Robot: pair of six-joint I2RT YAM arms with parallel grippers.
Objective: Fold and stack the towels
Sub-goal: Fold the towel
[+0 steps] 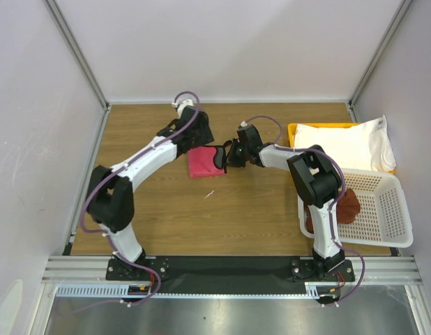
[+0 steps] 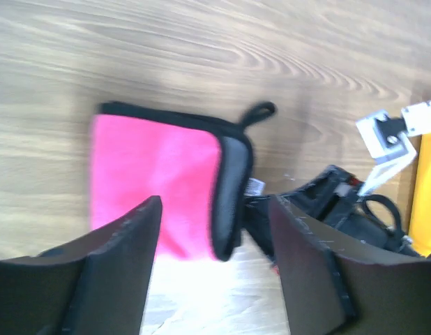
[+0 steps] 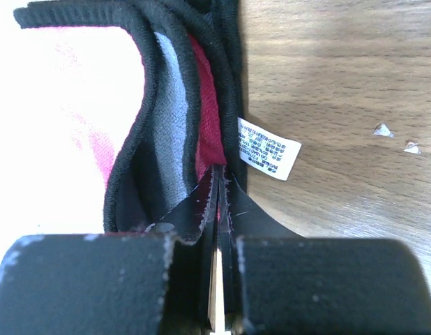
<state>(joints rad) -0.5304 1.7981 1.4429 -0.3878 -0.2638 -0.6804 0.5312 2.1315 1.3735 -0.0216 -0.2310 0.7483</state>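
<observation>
right gripper [image 3: 219, 183]: clamped tight on pink towel [image 1: 200, 162] at frame-right hem, mid-frame; cloth extends leftward from it | left gripper [image 2: 214, 209]: spread wide, empty; directly over towel, nearer

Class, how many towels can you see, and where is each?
3: pink towel mid-table, white towel on the yellow tray, reddish-brown towel in the white basket. Others may be hidden under them.
</observation>
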